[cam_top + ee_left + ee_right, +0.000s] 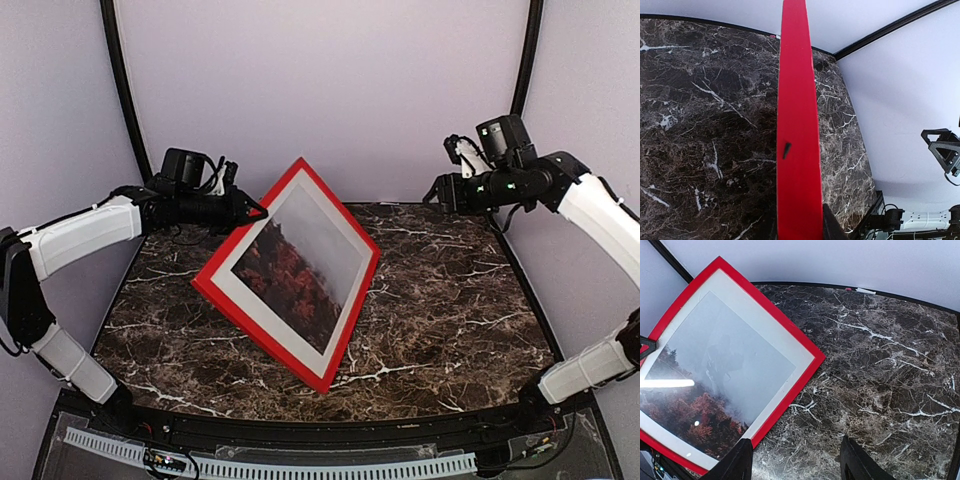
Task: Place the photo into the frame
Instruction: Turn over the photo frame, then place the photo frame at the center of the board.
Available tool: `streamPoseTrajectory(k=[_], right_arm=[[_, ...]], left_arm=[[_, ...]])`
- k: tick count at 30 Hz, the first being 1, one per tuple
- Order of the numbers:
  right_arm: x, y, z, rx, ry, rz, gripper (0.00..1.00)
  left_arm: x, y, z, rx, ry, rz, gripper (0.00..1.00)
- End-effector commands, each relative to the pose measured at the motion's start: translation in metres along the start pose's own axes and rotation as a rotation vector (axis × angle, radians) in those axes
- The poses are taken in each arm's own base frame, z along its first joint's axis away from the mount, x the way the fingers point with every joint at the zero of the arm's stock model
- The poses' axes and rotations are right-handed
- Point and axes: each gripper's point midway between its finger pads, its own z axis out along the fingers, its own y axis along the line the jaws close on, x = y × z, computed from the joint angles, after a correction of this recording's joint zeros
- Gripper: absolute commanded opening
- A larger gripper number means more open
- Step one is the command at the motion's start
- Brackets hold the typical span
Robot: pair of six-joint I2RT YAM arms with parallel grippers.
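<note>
The red frame [262, 338] stands tilted on the marble table [450, 300], its bottom corner low at the table and its front facing the camera. The photo [300, 262] of red foliage and grey mist sits inside it, behind the pane, with a cream-white mat [250, 300] around it. My left gripper [252, 210] is shut on the frame's upper left rail; in the left wrist view the red rail [796, 125] runs up between the fingers [832, 227]. My right gripper [436, 190] is open and empty, held high at the back right. Its wrist view shows the frame [790, 385] and photo [715, 380] to the left of the gripper [795, 460].
Pale walls close the back and sides, with black poles [120, 70] at the back corners. A black rim [300, 425] and a white perforated strip [330, 468] run along the near edge. Bare marble [880, 370] lies right of the frame.
</note>
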Motion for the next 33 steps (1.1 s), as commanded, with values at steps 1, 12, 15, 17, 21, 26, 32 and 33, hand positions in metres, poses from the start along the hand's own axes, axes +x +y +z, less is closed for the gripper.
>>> streamPoseTrajectory(k=[1, 12, 15, 17, 21, 26, 32, 33], right_arm=[[-0.002, -0.002, 0.009, -0.003, -0.017, 0.005, 0.6], [0.026, -0.004, 0.036, -0.029, 0.05, 0.026, 0.6], [0.034, -0.005, 0.043, -0.036, 0.069, 0.032, 0.6], [0.038, -0.005, 0.048, -0.039, 0.081, 0.035, 0.6], [0.044, -0.006, 0.054, -0.04, 0.098, 0.038, 0.6], [0.052, -0.006, 0.062, -0.047, 0.117, 0.045, 0.6], [0.064, -0.009, 0.07, -0.049, 0.145, 0.056, 0.6], [0.066, -0.009, 0.071, -0.048, 0.15, 0.056, 0.6]], left_arm=[[-0.048, -0.049, -0.033, 0.236, -0.257, -0.033, 0.0], [-0.002, 0.021, -0.004, 0.189, -0.273, -0.22, 0.08], [0.012, 0.03, 0.004, 0.207, -0.252, -0.25, 0.16], [0.025, 0.038, 0.011, 0.216, -0.223, -0.265, 0.26], [0.044, 0.048, 0.02, 0.249, -0.186, -0.29, 0.42], [0.075, 0.067, 0.03, 0.248, -0.123, -0.34, 0.63], [0.107, 0.09, 0.04, 0.215, -0.056, -0.379, 0.76], [0.112, 0.093, 0.041, 0.209, -0.043, -0.382, 0.76]])
